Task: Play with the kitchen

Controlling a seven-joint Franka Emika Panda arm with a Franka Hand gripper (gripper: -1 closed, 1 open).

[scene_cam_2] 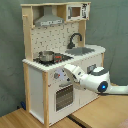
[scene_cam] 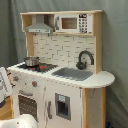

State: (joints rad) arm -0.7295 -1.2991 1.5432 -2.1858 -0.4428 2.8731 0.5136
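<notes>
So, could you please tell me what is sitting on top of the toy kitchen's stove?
A small silver metal pot sits on the black stovetop in both exterior views. Its inside cannot be seen, because the rim hides it.

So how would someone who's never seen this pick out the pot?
Start at the toy kitchen, white and light wood, with a hood at the top. Directly under the hood, on the black stove beside the grey sink, stands the pot. It is the only small shiny metal thing on the counter.
</notes>
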